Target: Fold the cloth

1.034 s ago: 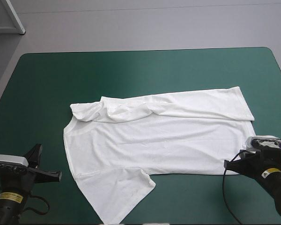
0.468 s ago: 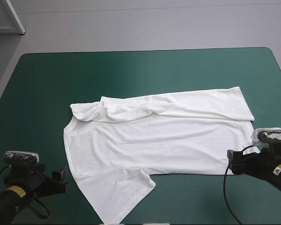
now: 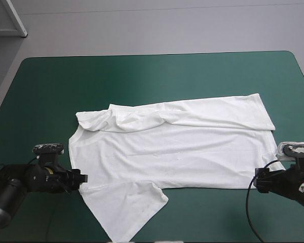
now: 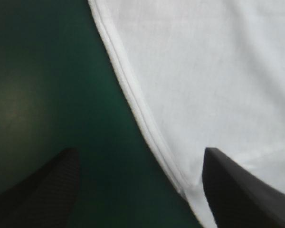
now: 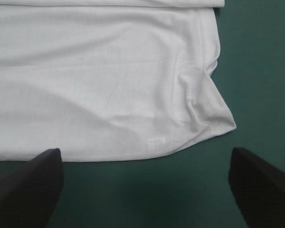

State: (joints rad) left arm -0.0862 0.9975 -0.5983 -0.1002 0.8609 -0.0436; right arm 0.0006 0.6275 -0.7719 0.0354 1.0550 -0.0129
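left gripper (image 3: 80, 178) has slid in low to the t-shirt (image 3: 177, 152) by its near sleeve, fingers spread, empty; right gripper (image 5: 145, 152) well above the table before the hem corner, fingers likewise apart, holding nothing; t-shirt flat mid-table (image 3: 142, 76)

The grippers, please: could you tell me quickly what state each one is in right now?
Left gripper: open, holding nothing, astride the T-shirt's edge.
Right gripper: open, holding nothing, the T-shirt's corner just ahead.

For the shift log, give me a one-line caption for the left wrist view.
Left gripper open, the white T-shirt's hemmed edge lying between its black fingers on the teal-green cover.
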